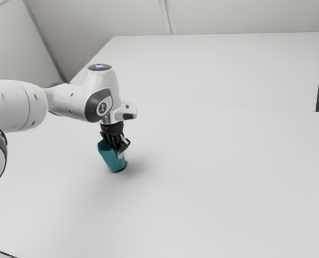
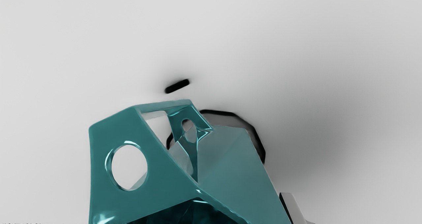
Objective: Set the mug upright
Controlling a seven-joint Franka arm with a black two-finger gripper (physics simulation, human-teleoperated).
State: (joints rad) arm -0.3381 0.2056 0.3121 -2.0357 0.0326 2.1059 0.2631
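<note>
The black gripper (image 1: 117, 152) pinches the blue-green mug (image 1: 112, 159) by its side, toward the exterior view's left, and the mug leans, bottom low, probably held that way so it can stand flat on the table (image 1: 218, 177)

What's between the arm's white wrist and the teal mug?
The black gripper, which spans from the wrist down to the tilted mug's upper end; the exterior view shows it.

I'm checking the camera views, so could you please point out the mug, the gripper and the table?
Mug (image 2: 234, 158): wrist view, on its outer side wall.
Gripper (image 1: 116, 149): exterior view, at its lower end.
Table (image 1: 229, 177): exterior view, on its bare top.
</note>
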